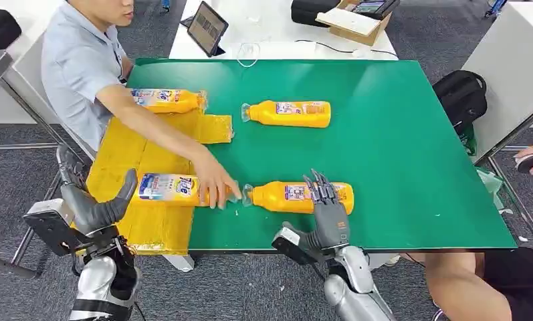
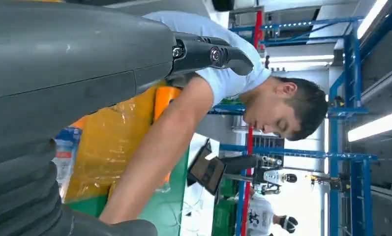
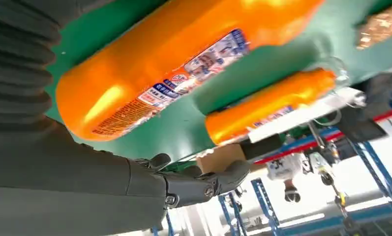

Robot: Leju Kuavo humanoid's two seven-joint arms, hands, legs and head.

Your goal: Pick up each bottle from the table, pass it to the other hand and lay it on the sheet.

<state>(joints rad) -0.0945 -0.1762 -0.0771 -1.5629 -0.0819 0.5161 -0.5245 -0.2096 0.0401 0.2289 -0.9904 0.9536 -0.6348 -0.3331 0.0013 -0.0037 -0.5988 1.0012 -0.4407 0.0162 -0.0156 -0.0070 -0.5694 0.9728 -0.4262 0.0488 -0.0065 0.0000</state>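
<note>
- Four orange bottles lie on their sides across the green surface (image 1: 397, 134) and the yellow sheet (image 1: 150, 154) at its left side.
- Nearest the robot, the near bottle (image 1: 297, 197) lies on bare green with its clear cap end pointing toward the sheet; the right wrist view shows its printed label and orange body close in front of the hand.
- The right hand (image 1: 327, 210) reaches over this bottle's base end with fingers (image 1: 320, 187) spread above it, not touching it.
- The left hand (image 1: 96, 204) hovers off the surface's near left corner, beside the sheet, fingers apart and holding nothing.
- A Tide-labelled bottle (image 1: 170, 188) lies on the sheet's near part, cap toward the near bottle's cap, the two apart.
- A person's hand (image 1: 217, 187) rests over this bottle's cap end, the forearm crossing the sheet from the far left.
- The far-left bottle (image 1: 166, 100) lies at the sheet's far edge.
- The far-centre bottle (image 1: 290, 114) lies on bare green just beyond the sheet's right edge.
- A tablet (image 1: 206, 28) stands on the white table beyond the green surface.
</note>
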